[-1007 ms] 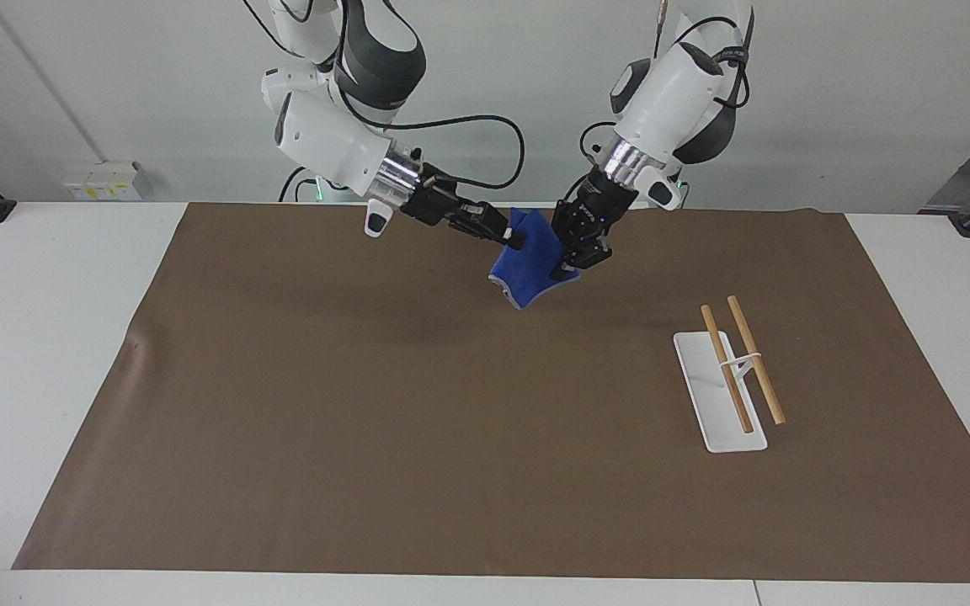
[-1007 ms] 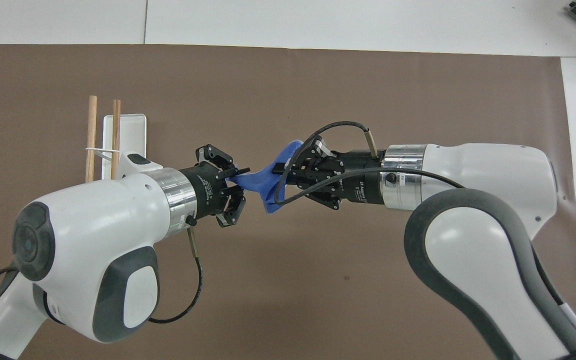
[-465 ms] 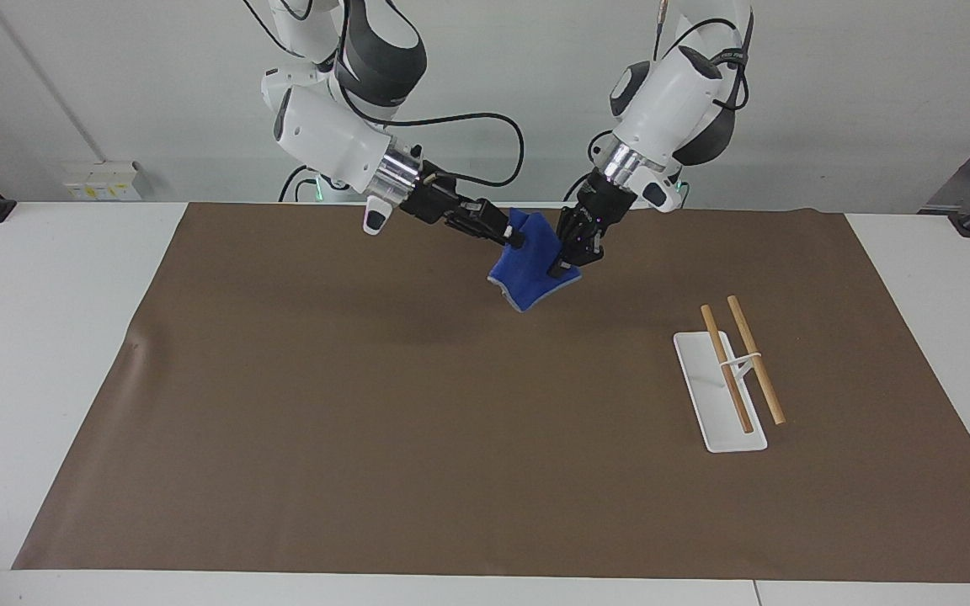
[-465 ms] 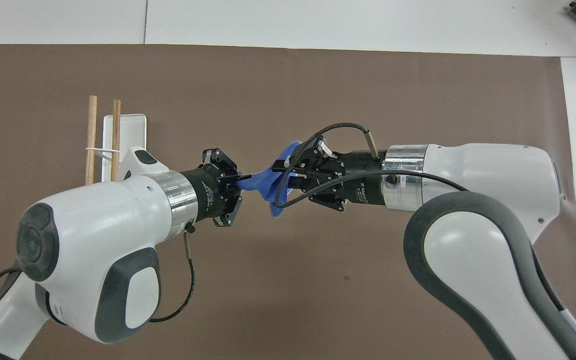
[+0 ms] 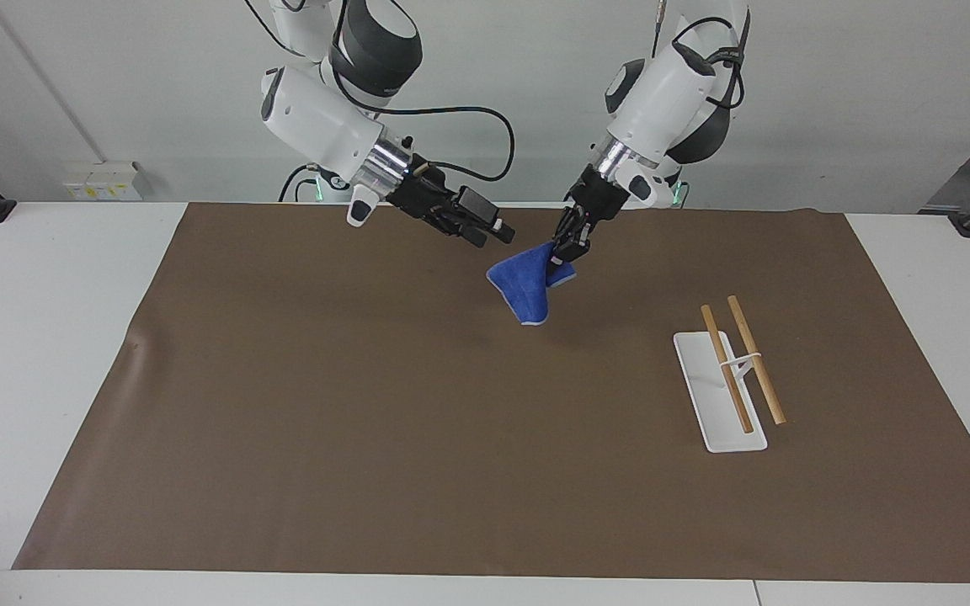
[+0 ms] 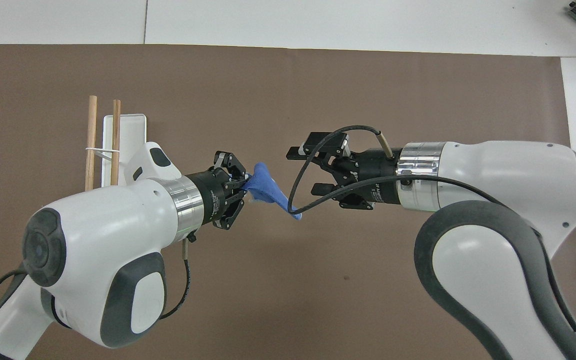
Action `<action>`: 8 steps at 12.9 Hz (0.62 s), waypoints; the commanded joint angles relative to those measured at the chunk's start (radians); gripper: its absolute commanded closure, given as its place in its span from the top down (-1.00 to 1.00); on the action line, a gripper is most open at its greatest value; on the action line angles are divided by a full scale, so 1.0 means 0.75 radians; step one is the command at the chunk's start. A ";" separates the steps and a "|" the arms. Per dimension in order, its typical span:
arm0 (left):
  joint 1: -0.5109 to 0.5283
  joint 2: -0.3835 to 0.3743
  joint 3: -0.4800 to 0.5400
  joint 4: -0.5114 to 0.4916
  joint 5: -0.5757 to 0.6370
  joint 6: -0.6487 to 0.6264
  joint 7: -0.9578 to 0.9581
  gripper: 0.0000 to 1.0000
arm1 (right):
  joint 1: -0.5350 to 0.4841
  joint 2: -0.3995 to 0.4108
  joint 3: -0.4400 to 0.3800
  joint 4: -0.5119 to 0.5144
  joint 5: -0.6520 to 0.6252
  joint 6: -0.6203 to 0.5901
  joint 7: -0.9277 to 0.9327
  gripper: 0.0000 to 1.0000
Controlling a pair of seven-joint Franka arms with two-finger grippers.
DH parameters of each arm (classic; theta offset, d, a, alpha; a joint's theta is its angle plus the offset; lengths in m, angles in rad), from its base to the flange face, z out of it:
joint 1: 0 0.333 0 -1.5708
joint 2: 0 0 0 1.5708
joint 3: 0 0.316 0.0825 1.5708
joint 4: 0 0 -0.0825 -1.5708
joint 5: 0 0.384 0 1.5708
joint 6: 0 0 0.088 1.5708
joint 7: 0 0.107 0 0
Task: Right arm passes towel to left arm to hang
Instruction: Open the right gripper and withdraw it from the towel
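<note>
Opposed high views, shared table [image 5: 72, 337]

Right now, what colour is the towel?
Bright blue with thin grey edging; the towel shows best in the facing view.

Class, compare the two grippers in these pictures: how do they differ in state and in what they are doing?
The left gripper is shut on the blue towel; the right gripper is open and holds nothing. The towel hangs from the left gripper; the right gripper is apart from it, with a gap between them. Both are black and up in the air over the brown mat.
</note>
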 commanded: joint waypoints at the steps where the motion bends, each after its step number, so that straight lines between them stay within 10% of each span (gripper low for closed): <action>1: -0.007 -0.020 0.015 -0.021 0.013 0.025 0.260 -1.00 | -0.096 -0.079 0.005 -0.035 -0.253 -0.109 0.013 1.00; 8: 0.146 -0.008 0.019 -0.007 0.013 0.019 0.986 -1.00 | -0.339 -0.176 0.005 -0.029 -0.980 -0.459 -0.068 1.00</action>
